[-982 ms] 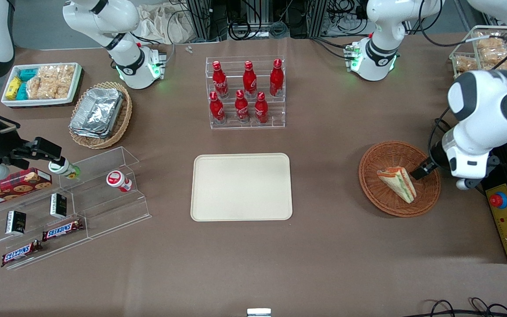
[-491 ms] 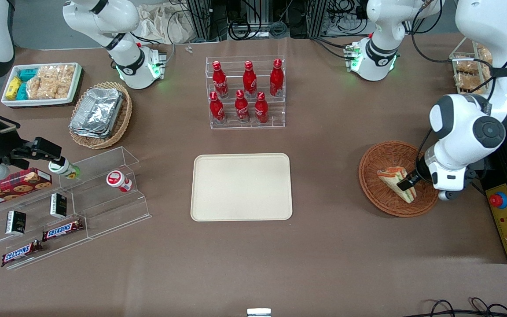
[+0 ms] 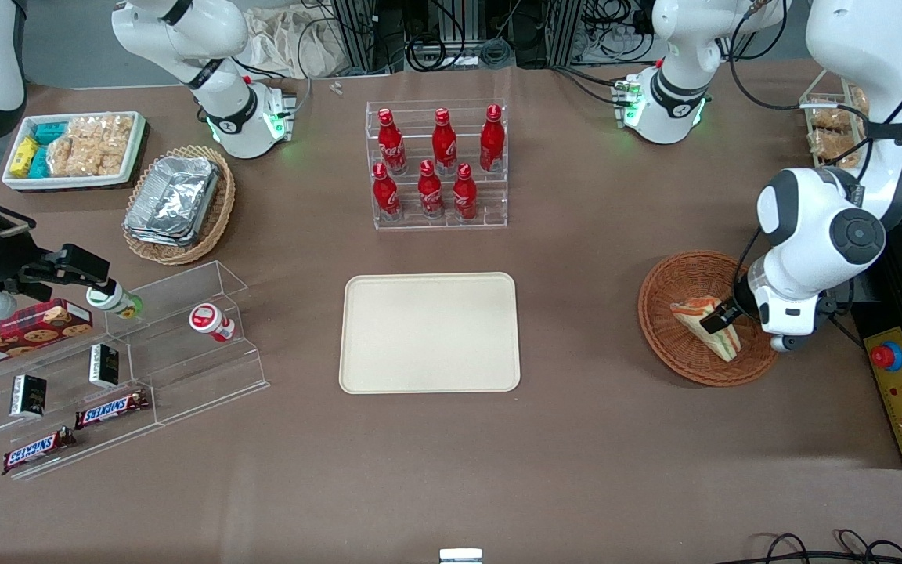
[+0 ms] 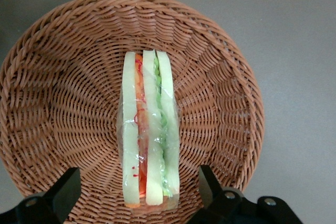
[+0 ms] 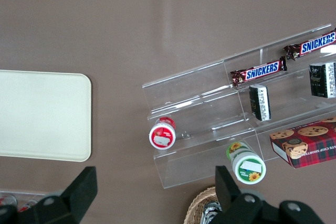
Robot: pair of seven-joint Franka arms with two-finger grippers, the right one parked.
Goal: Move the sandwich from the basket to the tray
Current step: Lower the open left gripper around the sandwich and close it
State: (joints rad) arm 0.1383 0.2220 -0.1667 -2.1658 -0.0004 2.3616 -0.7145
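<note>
The sandwich (image 3: 700, 319) (image 4: 149, 129), a wrapped wedge of pale bread with orange and green filling, lies in the round reddish-brown wicker basket (image 3: 666, 298) (image 4: 58, 87). My gripper (image 3: 721, 323) (image 4: 139, 190) hangs over the sandwich's wide end, open, one finger on each side and neither finger touching the wrap. The cream-beige tray (image 3: 429, 332) lies flat mid-table, toward the parked arm's end from the basket, with nothing on it.
A clear rack of red bottles (image 3: 437, 164) stands farther from the camera than the tray. A control box with a red button (image 3: 901, 384) sits beside the basket. An acrylic shelf with snacks (image 3: 106, 368) and a foil-container basket (image 3: 178, 204) are at the parked arm's end.
My gripper has come almost straight down toward the sandwich, and its fingers are still above it. The sandwich has not moved.
</note>
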